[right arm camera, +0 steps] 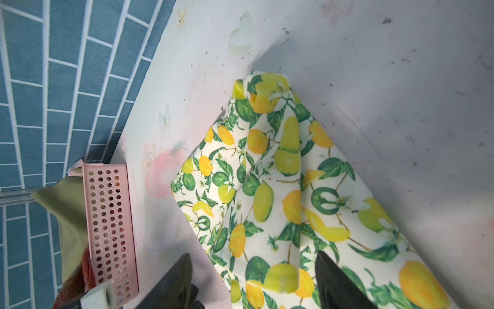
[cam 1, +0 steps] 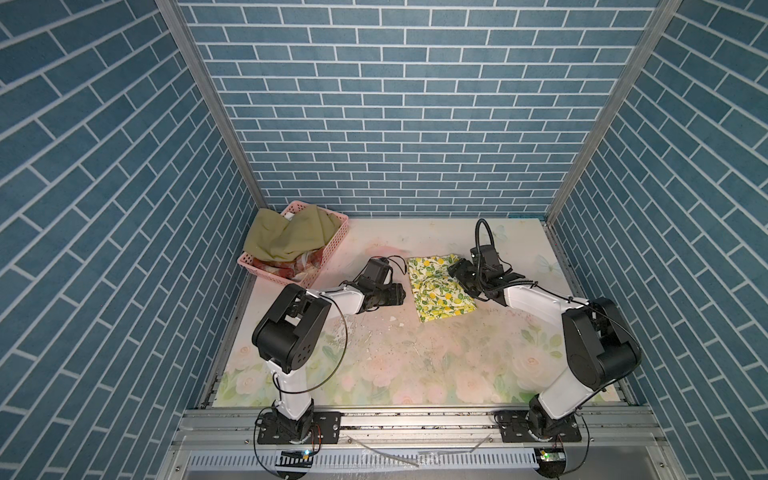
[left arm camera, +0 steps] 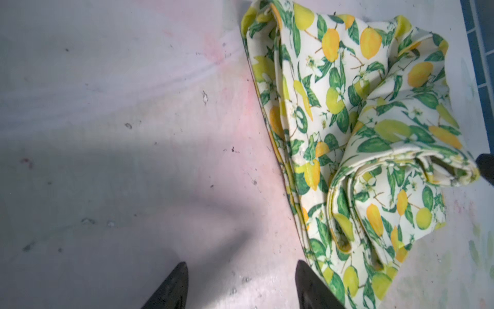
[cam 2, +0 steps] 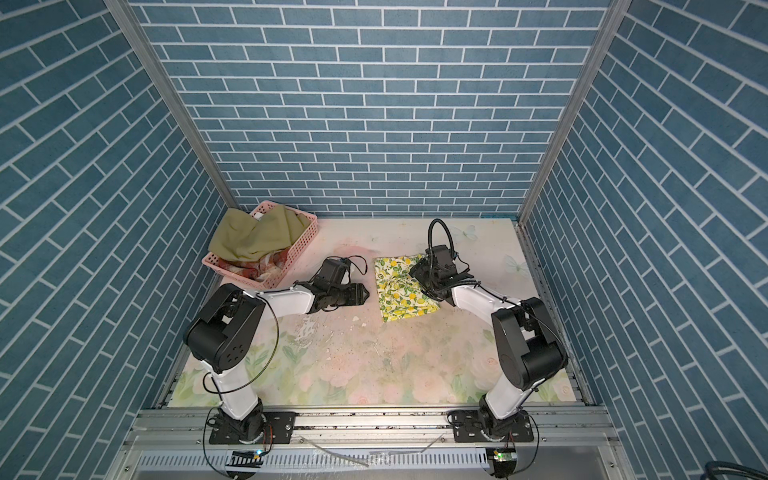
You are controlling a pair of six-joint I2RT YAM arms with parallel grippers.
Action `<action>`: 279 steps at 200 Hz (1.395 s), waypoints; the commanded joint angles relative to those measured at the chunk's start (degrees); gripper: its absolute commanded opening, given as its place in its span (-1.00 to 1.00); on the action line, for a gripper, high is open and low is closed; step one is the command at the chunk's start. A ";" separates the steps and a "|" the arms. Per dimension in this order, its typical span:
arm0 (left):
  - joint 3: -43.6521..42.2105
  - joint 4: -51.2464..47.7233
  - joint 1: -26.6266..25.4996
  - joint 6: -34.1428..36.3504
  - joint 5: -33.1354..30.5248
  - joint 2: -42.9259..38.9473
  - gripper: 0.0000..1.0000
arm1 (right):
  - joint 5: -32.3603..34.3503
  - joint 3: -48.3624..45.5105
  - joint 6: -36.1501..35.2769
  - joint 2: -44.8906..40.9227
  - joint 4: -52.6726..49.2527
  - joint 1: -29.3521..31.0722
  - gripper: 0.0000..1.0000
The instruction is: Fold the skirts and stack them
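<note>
The rose-printed counter [cam 1: 415, 365] filled the floor of the blue-brick cell, and at its far left corner stood a pink perforated basket [cam 1: 337, 237]. An olive green skirt [cam 1: 291, 237] was heaped in the basket and spilled over its far rim. The lemon-print skirt [cam 1: 436, 297] lay on the counter right of the middle, toward the back and well apart from the basket, roughly folded with thick rolled layers along one edge in the left wrist view. Under the olive cloth, a rust-red plaid skirt [cam 1: 286, 268] showed at the basket's near end. The left fingers [left arm camera: 173, 287] stood spread apart over bare counter, just beside the lemon skirt's left edge and holding nothing. The right fingers [right arm camera: 337, 285] were parted too, above the same skirt's right side, one over the print and one past its edge, with no cloth pinched between them.
</note>
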 commanded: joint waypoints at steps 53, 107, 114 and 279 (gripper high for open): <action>4.11 3.17 0.21 -3.50 2.16 5.66 0.25 | -0.52 -1.36 4.27 3.44 2.26 -0.14 0.43; 5.65 6.48 0.20 -5.29 3.18 8.63 0.23 | -0.84 -1.00 5.79 6.24 4.11 -0.14 0.36; 6.12 6.33 0.22 -5.40 3.16 9.20 0.22 | -0.83 -1.07 5.97 6.37 4.42 -0.14 0.32; 15.17 -5.13 -2.39 -2.19 -2.32 17.87 -0.98 | 2.09 10.95 -2.31 6.44 -3.86 2.74 -1.00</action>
